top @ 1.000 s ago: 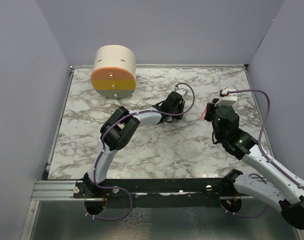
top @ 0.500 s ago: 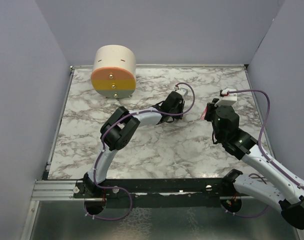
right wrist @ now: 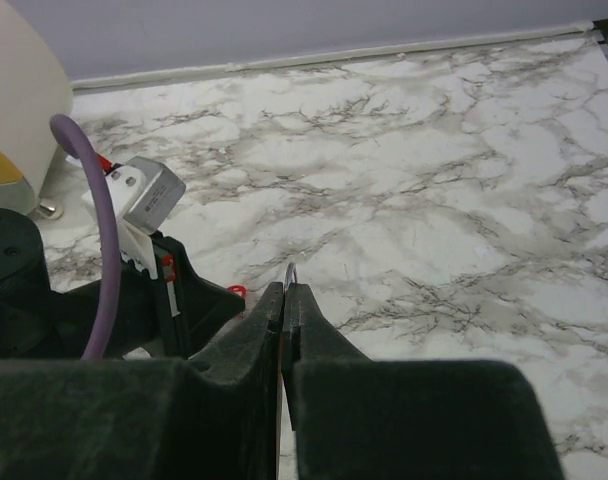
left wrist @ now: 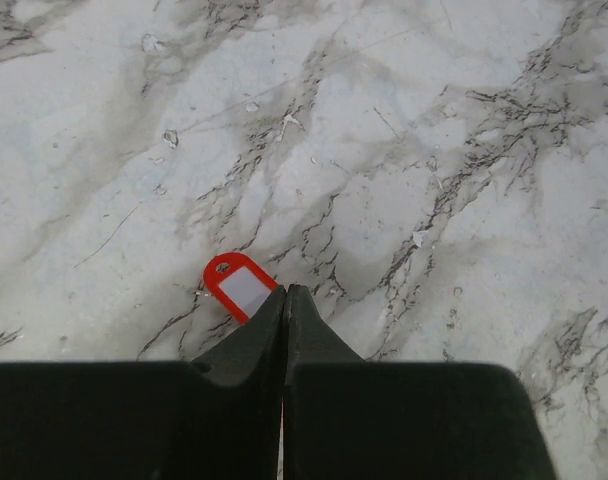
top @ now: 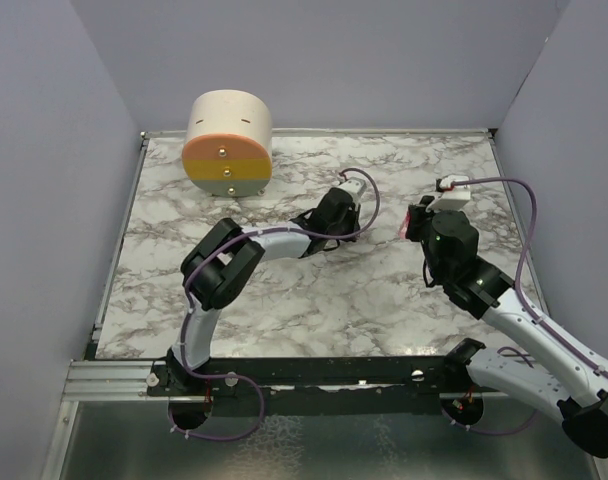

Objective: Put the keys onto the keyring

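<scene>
Softly and evenly lit from above. Faint, diffuse shadows on the marble table (top: 314, 300). Sharp overhead; softer focus on the left gripper (left wrist: 284, 290) near the lens.

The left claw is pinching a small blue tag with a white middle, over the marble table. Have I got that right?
Not quite: the tag is red, not blue. The left wrist view shows it, white middle and all, pinched at the tips of the left claw over the marble table.
</scene>
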Robot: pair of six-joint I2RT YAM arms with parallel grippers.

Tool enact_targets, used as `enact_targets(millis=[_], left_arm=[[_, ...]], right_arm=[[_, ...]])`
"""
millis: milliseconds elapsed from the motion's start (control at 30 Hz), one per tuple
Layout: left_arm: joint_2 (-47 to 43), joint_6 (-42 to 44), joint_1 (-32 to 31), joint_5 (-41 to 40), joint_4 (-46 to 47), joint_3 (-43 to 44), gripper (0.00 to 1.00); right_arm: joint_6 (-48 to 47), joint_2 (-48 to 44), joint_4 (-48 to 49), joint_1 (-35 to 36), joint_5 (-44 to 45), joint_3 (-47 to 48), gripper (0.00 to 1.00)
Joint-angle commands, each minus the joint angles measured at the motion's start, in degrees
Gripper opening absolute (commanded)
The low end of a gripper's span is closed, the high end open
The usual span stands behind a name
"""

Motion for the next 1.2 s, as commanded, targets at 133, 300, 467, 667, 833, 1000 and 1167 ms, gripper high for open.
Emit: enact_targets(millis=[133, 300, 467, 667, 833, 1000, 1167], left_arm=[[-13.75, -2.39, 0.05, -4.59, 9.02, -7.99, 0.00], [-18.95, -4.18, 0.06, -5.57, 10.38, -10.96, 0.00], [-22.82, -6.62, 0.08, -7.12, 11.03, -12.99, 0.00], [-25.64, -9.01, 0.06, -7.98, 11.89, -14.54, 0.00], [-26.74, -11.96, 0.05, -9.52, 12.23, -15.77, 0.00], [-27.21, -15.20, -0.14, -11.08, 13.06, -17.10, 0.00], [-28.38, -20.18, -0.31, -13.44, 18.19, -21.34, 0.00]], right_arm=[[-2.40, 1.66, 6.83, 0.18, -9.89, -1.65, 0.01], [-2.56, 1.90, 9.00, 0.16, -14.02, -2.45, 0.01], [-1.95, 3.45, 10.46, 0.19, -18.46, -2.47, 0.01], [0.20, 6.98, 11.79, 0.19, -21.03, -2.17, 0.01], [2.83, 9.58, 12.66, 0.19, -21.52, -2.05, 0.01], [6.70, 10.75, 14.68, 0.16, -22.71, -2.43, 0.01], [10.03, 11.00, 17.14, 0.14, -23.54, -3.88, 0.01]])
